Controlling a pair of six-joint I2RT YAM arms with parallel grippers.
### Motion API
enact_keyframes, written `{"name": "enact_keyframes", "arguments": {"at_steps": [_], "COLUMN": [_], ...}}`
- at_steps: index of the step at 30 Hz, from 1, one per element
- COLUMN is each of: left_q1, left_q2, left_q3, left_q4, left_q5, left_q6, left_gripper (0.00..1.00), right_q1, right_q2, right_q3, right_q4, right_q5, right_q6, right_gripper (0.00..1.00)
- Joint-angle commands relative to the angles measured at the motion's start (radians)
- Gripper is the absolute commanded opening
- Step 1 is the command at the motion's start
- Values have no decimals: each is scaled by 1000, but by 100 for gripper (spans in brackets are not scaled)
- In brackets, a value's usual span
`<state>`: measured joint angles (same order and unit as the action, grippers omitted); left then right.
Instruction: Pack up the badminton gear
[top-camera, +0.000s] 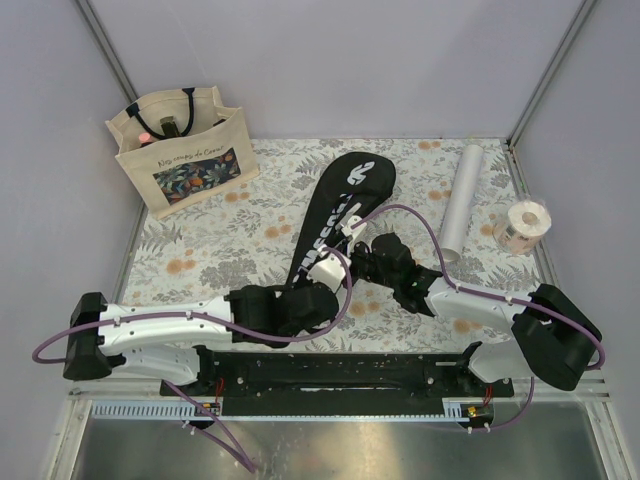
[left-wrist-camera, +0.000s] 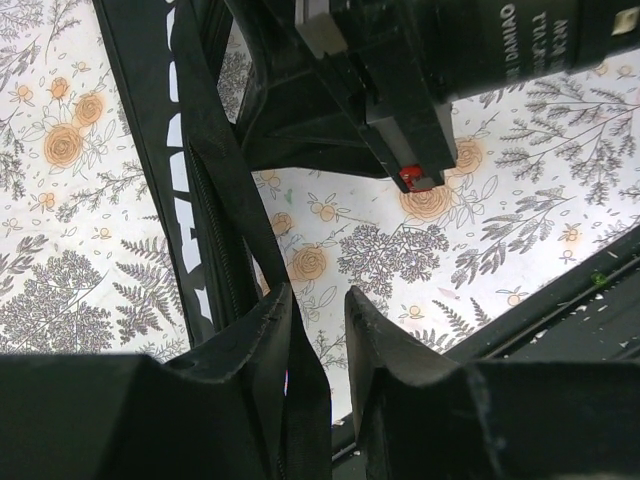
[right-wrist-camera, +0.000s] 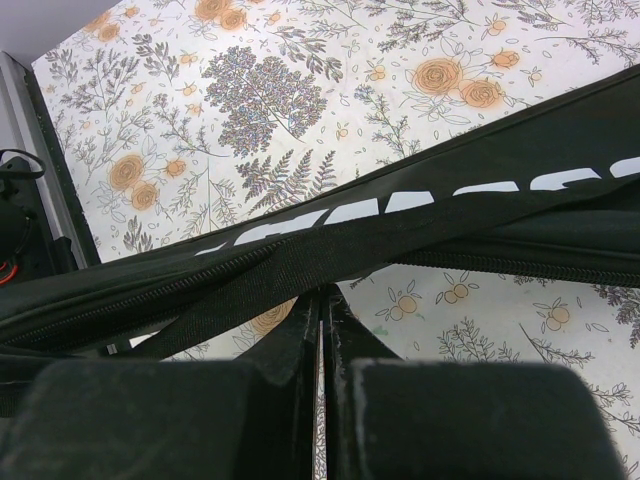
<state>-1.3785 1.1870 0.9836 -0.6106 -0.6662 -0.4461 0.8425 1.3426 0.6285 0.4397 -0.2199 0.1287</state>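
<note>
**Both grippers working at the black cover's strap**

The table (top-camera: 200, 260), spread with a floral cloth, is carrying everything. The left arm (top-camera: 160, 330) is reaching in from the left and the right arm (top-camera: 480, 305) from the right, and both are meeting near the middle of the near edge.

The cover (top-camera: 345, 195) is lying at mid-table, slanting from its broad rounded head at the far end down to its narrow neck beside the two wrists. It is showing up as black fabric in the shape of a racket, with a white logo on the head and white lettering running down the neck. A zipper is running along its edge in the right wrist view.

The tote (top-camera: 185, 165) is standing upright in the far left corner, well apart from the cover. The tube (top-camera: 462, 195), white and long, is lying on the cloth to the right of the cover. The tape roll (top-camera: 527, 222) is sitting just beyond it at the right edge.

The right gripper (right-wrist-camera: 321, 305) is pressing its fingers together, leaving only a hairline slit, and is pinching the strap (right-wrist-camera: 330, 255) where it crosses the fingertips. The left gripper (left-wrist-camera: 318, 300) is holding its fingers slightly apart. The strap is passing between them, lying against one finger, with a gap showing cloth beside the other.
</note>
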Motion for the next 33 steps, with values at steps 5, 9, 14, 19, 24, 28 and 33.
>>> {"name": "enact_keyframes", "arguments": {"at_steps": [5, 9, 14, 19, 24, 28, 33], "left_q1": [-5, -5, -5, -8, -7, -7, -8], "left_q2": [33, 42, 45, 59, 75, 77, 11], "left_q3": [-52, -69, -74, -62, -69, -76, -17], "left_q4": [83, 86, 72, 42, 37, 28, -21], "left_q5": [-93, -128, -165, -194, -210, -225, -208], "left_q6": [-22, -22, -31, -39, -48, -68, -69], "left_gripper": [32, 31, 37, 42, 34, 8, 0], "right_q1": [0, 0, -2, -3, -6, -6, -13], "right_q2": [-8, -7, -2, 4, 6, 4, 16], "right_q3": [40, 40, 40, 42, 43, 42, 46], "right_q4": [108, 108, 111, 113, 113, 111, 102], "right_q5": [11, 8, 2, -6, -6, -4, -4], "right_q6": [9, 12, 12, 12, 15, 14, 2], "right_gripper": [0, 0, 0, 0, 0, 0, 0]}}
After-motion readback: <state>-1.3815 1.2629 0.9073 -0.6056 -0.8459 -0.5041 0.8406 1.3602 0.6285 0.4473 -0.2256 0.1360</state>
